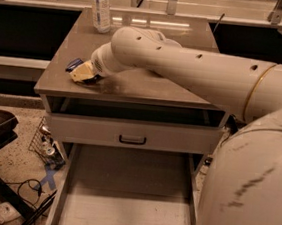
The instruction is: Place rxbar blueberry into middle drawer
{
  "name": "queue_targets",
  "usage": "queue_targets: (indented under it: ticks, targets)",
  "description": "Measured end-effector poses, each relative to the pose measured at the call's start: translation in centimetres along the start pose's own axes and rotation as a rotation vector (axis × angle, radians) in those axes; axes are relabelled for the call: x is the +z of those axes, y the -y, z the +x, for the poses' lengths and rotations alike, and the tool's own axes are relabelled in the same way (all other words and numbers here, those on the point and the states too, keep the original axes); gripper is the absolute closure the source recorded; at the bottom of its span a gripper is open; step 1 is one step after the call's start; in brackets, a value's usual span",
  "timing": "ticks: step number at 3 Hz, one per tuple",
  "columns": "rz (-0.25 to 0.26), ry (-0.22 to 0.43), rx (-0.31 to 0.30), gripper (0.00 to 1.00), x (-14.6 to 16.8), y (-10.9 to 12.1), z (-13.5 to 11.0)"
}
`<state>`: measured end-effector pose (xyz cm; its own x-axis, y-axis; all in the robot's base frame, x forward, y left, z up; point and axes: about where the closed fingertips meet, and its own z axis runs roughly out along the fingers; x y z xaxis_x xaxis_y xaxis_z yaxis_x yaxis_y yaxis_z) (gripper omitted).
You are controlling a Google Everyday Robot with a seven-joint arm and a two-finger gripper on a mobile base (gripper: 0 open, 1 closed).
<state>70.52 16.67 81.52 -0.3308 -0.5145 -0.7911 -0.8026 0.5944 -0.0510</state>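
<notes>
The rxbar blueberry (74, 63) is a small dark blue wrapper lying near the left edge of the cabinet top (149, 85); only its left end shows. My gripper (83, 73) is down on the cabinet top right against the bar, covering most of it. The arm reaches in from the right across the top. The middle drawer (127, 198) is pulled out low at the front, a wide shallow tray with a bare floor.
A drawer front with a dark bar handle (132, 139) sits above the open tray. A water bottle (101, 5) stands at the back left of the top. A wire basket with cans (47, 145) and cables (27, 188) lie on the floor at left.
</notes>
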Motion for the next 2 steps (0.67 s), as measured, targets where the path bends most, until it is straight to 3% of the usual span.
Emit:
queue_targets:
  ticks: [2]
  targets:
    - [0.000,0.000,0.000,1.00,-0.25,0.01,-0.33]
